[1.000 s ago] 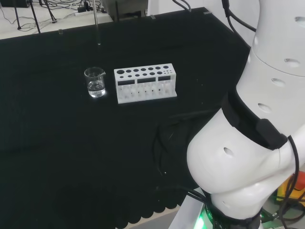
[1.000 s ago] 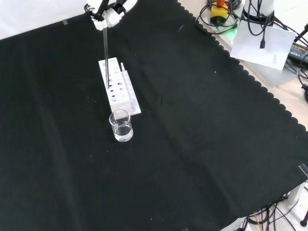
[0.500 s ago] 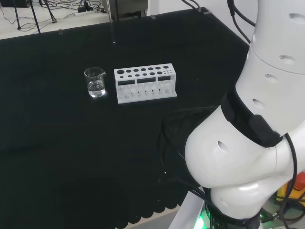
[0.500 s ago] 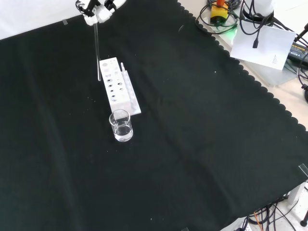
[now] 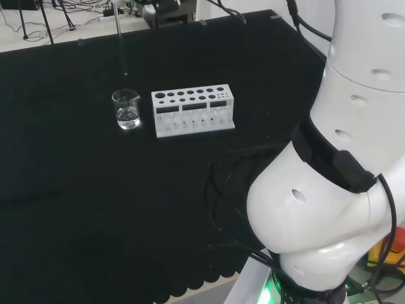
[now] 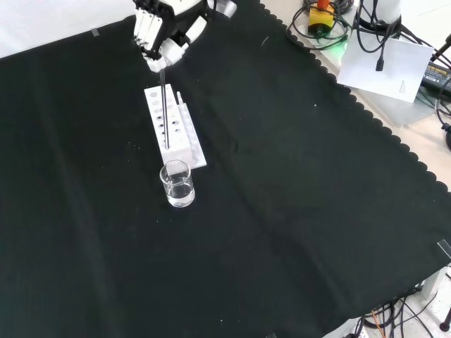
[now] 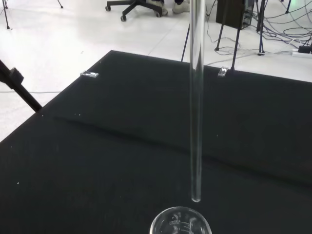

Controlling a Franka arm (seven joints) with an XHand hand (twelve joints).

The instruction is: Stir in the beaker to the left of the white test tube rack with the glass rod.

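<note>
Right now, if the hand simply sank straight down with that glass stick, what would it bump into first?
Probably the beaker. The hand holds the glass rod upright, its tip hanging just above the beaker's rim. Whether it would enter cleanly or clip the rim is unclear.

White rack [image 5: 192, 111], seemingly clear beaker [image 5: 126, 109].

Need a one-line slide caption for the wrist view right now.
Glass rod hanging upright, its tip just above the beaker rim, over the black cloth.
</note>
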